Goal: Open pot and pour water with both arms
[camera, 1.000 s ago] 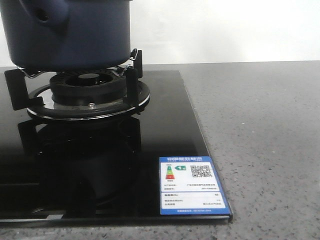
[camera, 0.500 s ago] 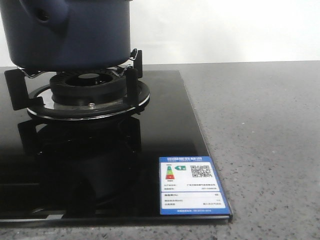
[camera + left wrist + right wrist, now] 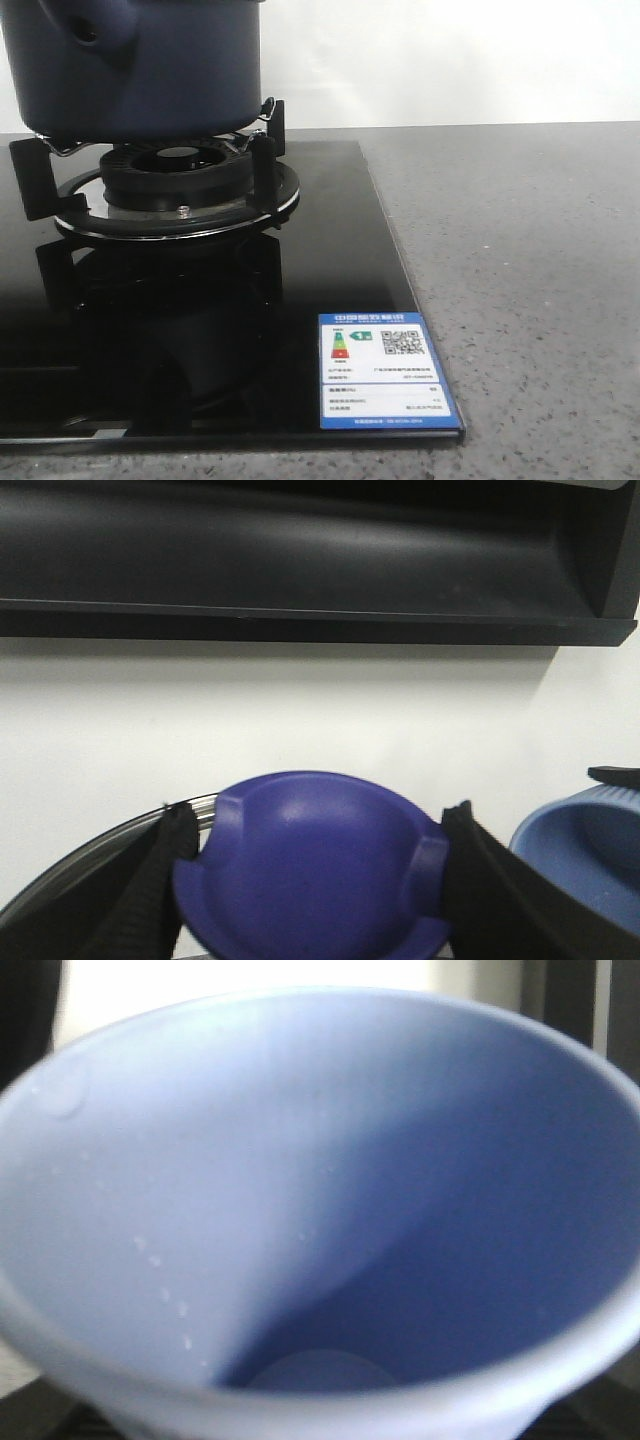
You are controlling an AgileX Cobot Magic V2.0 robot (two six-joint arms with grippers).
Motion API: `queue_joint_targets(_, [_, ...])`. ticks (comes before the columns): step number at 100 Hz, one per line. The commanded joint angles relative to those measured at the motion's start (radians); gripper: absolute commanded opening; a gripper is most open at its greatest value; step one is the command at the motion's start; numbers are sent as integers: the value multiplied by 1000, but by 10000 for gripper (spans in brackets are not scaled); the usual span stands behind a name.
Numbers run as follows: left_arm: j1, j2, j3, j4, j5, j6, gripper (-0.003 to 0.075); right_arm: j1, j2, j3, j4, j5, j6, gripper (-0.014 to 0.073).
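The dark navy pot (image 3: 150,70) stands on the gas burner (image 3: 180,185) at the far left of the front view, its top cut off by the frame. Neither gripper shows in that view. In the left wrist view my left gripper (image 3: 318,820) is shut on the lid's blue knob (image 3: 315,880), with black fingers (image 3: 150,890) on both sides. The lid's metal rim (image 3: 90,858) curves behind, in front of a white wall. A pale blue cup (image 3: 300,1200) fills the right wrist view, mouth toward the camera, with droplets inside. It hides most of my right gripper's fingers.
A black glass hob (image 3: 330,260) with a blue-edged energy label (image 3: 385,372) lies on the grey speckled counter (image 3: 520,280). The pale blue cup (image 3: 585,850) also hangs beside the lid in the left wrist view. A dark hood or shelf (image 3: 300,560) runs above.
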Motion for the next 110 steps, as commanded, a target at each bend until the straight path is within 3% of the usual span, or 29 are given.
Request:
queue_joint_targets(1, [2, -25, -41, 7, -102, 1, 372, -20, -59, -36, -8, 42, 132, 440])
queue_joint_targets(15, [2, -25, -41, 7, -102, 1, 372, -85, -96, -36, 141, 38, 216, 440])
queue_joint_targets(31, [2, -25, -41, 7, -105, 1, 372, -188, -162, -25, 388, -15, 221, 440])
queue_joint_targets(48, [2, -25, -41, 7, -104, 1, 372, -311, -252, 60, 601, -166, 225, 440])
queue_joint_targets(88, [2, -25, -41, 7, -104, 1, 372, -569, -454, 435, 666, -586, 482, 440])
queue_joint_targets(110, [2, -25, -41, 7, -104, 1, 372, -711, -528, 659, 703, -781, 497, 440])
